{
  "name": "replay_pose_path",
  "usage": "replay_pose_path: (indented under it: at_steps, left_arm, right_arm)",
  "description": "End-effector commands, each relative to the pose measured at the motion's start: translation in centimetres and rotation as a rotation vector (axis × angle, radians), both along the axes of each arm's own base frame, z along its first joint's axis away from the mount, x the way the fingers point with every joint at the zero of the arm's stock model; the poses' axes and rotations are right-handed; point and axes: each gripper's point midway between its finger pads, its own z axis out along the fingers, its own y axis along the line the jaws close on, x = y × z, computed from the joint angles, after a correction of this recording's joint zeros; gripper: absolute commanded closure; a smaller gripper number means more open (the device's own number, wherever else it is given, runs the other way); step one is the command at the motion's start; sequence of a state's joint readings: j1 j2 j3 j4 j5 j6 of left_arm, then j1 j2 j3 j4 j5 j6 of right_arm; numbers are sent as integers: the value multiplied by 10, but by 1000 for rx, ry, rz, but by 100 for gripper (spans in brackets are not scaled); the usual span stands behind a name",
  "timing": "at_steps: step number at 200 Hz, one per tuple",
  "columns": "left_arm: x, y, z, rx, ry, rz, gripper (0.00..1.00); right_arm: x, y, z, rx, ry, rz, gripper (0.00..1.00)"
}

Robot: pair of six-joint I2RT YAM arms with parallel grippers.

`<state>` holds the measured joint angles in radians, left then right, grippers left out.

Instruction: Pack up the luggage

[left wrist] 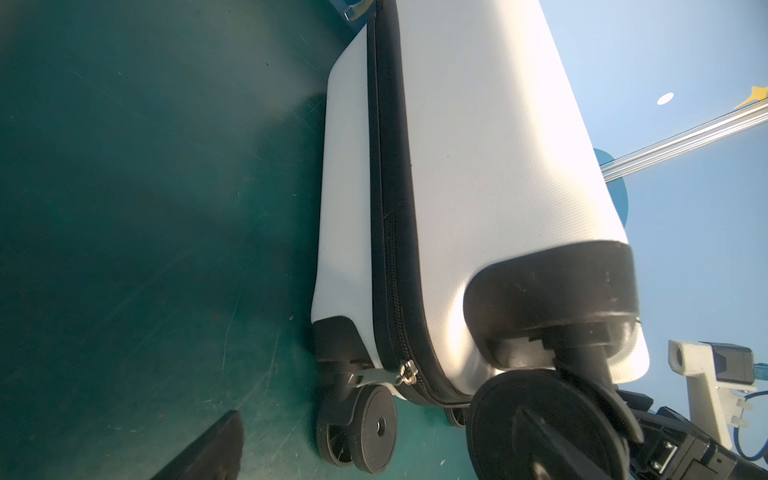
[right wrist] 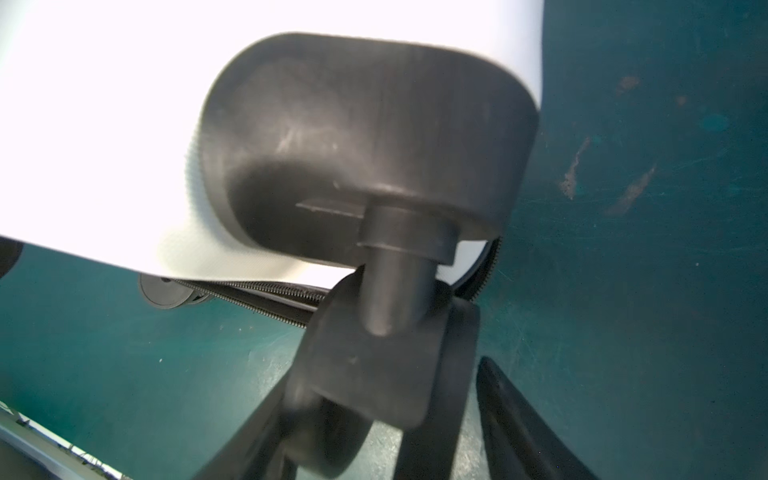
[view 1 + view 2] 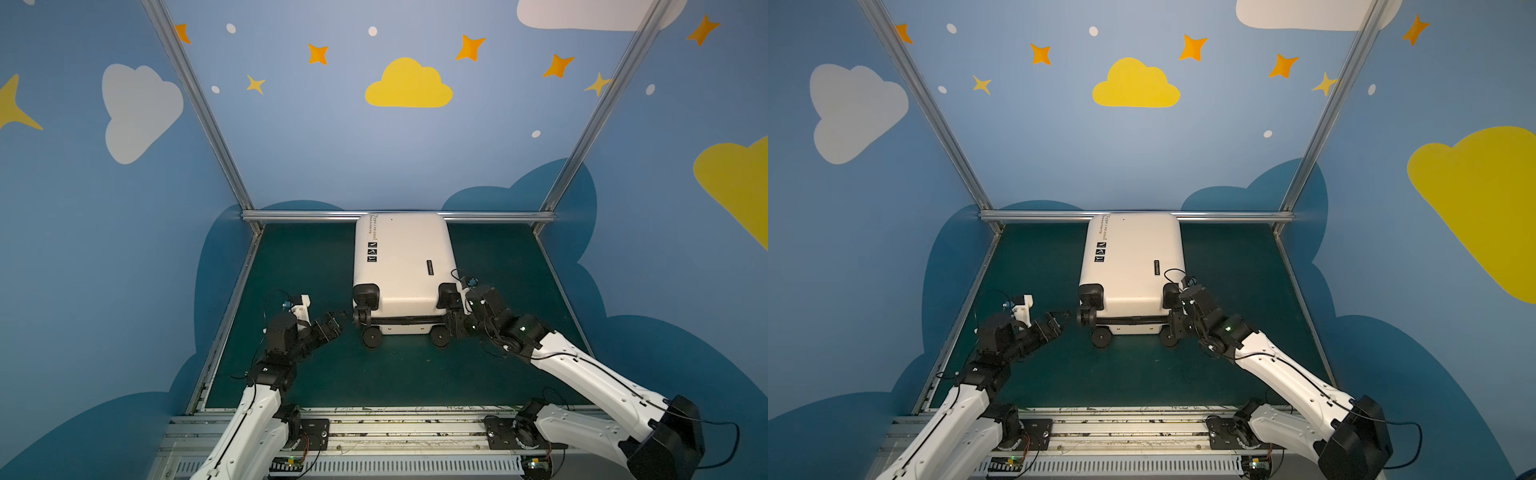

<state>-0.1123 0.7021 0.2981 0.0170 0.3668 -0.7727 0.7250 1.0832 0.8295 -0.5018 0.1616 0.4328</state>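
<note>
Left jaws wide; right jaws — part-open astride luggage wheel

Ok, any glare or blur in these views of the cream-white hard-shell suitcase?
Right wrist view: the cream-white hard-shell suitcase is blown out to plain white, but its black wheel housing is clear enough to show scuffs. Left wrist view: its weave is sharp, the nearest black wheel soft. Both top views: evenly lit and sharp.
</note>
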Motion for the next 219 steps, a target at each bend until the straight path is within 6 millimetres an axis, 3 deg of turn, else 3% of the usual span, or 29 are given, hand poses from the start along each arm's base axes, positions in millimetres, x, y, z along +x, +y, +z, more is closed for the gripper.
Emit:
replay_pose_path:
  at_steps: [1,43,86,144,219]
  left_arm:
    - [1,-2,5,-8,-25,-11,1]
    - [3,-1,4,-2,-22,-7,1]
    - [5,-1,-3,22,6,-10,1]
    - [3,1,-21,46,35,-10,1]
    - [-1,-8,-54,99,49,-43,1]
  right_arm:
    - [3,2,12,10,-28,-3,43]
    - [0,2,17,12,-33,5,70]
    - [-5,14,47,74,-62,67,100]
    - [-16,20,74,113,-117,114,100]
    - [-25,22,62,134,-87,114,100]
